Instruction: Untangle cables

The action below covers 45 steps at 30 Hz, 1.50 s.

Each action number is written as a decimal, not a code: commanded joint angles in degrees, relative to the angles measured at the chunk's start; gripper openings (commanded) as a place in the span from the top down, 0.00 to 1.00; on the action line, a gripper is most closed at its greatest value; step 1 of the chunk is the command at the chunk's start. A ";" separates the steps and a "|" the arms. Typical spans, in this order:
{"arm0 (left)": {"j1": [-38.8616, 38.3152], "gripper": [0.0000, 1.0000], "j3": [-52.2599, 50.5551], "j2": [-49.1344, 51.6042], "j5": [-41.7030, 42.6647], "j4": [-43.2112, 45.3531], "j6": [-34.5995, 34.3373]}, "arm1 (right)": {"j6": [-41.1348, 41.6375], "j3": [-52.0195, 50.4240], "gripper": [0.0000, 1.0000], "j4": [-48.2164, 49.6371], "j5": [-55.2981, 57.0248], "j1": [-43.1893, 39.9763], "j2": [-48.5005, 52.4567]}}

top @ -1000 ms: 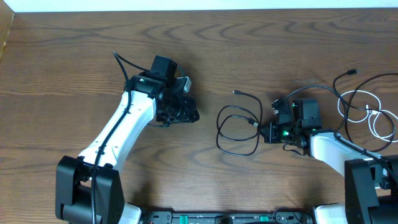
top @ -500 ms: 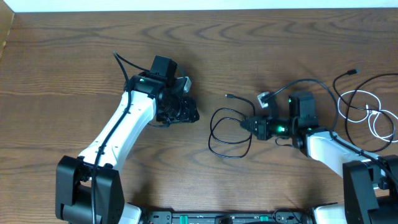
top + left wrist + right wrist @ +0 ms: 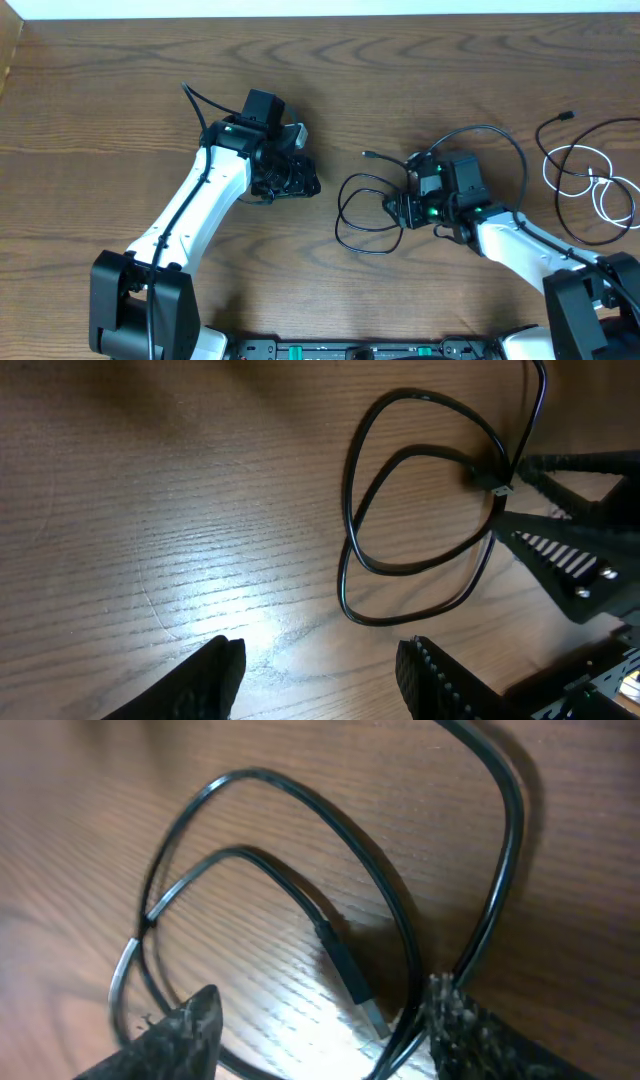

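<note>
The right gripper (image 3: 322, 1000) stands open over the black cable (image 3: 515, 820), its two fingers (image 3: 190, 1025) spread wide and clamped on nothing. The cable's looped coil lies flat on the wooden surface (image 3: 120, 90), with several strands passing between the fingers. One end plug (image 3: 350, 975) rests inside the coil, pointing toward the gap between the fingers. Two strands run right beside the finger on the right of the wrist view, though contact cannot be made out. From overhead, this gripper sits at the coil's right edge, and the arm's own cable arcs up and around behind the gripper.

The left gripper (image 3: 320, 660) hangs to the left of the coil, apart from it, about half open with only bare wood between its fingers; it holds and touches nothing.

The white cable (image 3: 598, 196) lies well to the right of the coil, near the surface's right edge, amid thin black loops.
</note>
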 commanded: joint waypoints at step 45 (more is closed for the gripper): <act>0.02 0.46 0.11 0.44 -0.33 -1.46 0.59 | 6.40 0.28 0.99 20.50 13.62 2.84 10.40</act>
